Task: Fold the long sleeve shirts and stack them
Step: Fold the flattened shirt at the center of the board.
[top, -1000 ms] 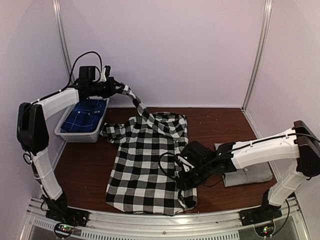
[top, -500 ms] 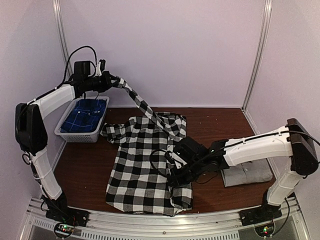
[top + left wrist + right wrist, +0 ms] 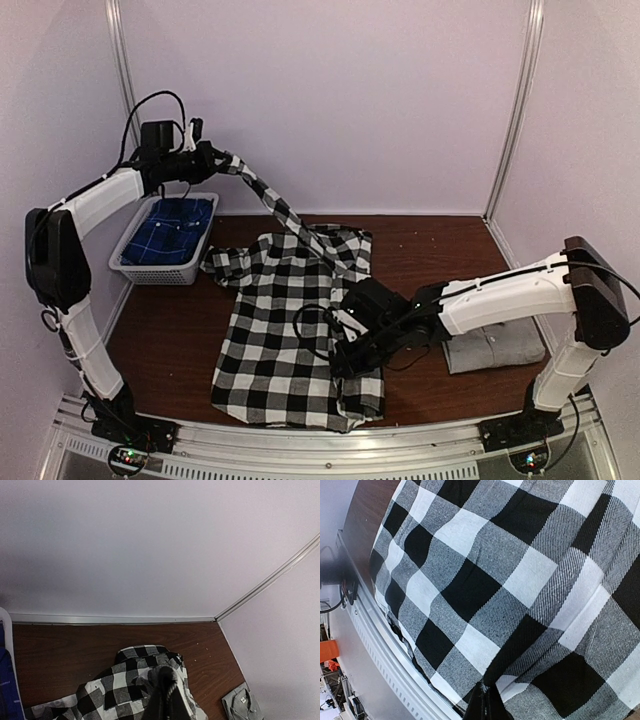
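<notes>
A black-and-white checked flannel shirt lies spread on the brown table, its hem near the front rail. One sleeve is stretched up and left into my left gripper, which is shut on its cuff high above the basket. My right gripper is shut on the shirt's right side edge and holds it over the shirt body. In the right wrist view checked cloth fills most of the frame. A folded grey shirt lies at the right; the left wrist view shows the grey shirt too.
A white basket with blue checked cloth stands at the back left. White walls close the back and both sides. A metal rail runs along the front edge.
My left gripper has lifted the sleeve a little higher and further left. My right gripper has carried the shirt's right edge leftward over the body.
</notes>
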Available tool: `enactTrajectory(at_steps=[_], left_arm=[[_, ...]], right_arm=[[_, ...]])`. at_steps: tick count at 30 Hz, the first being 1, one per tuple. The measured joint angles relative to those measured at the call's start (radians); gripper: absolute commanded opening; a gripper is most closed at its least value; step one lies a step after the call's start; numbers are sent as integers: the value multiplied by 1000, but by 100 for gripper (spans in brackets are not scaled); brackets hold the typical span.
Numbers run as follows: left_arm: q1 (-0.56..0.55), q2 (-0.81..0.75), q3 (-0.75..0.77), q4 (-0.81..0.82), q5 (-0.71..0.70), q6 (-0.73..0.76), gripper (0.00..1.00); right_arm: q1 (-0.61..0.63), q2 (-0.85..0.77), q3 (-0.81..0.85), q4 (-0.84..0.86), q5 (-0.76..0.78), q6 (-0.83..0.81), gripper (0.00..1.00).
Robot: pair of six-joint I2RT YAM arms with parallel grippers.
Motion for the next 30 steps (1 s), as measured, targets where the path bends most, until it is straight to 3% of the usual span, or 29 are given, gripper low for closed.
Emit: enactTrajectory(at_steps=[16,17,24,27,30], left_arm=[[8,-12,-34,-6,-1,7,0],[8,-12,-37,-6,0,7,0],[8,-12,-81,-5,23,15,0],[8,-12,-108,-8,43,26,0],[7,-12,-132,-6,70,46,0]], right_arm=[[4,53,48,21,-5,-21,1],[4,56,49,24,-9,-22,4],[4,62,51,17,-7,-38,52],[-6,55,65,-11,31,-59,61],[-32,20,84,-30,76,-74,61]])
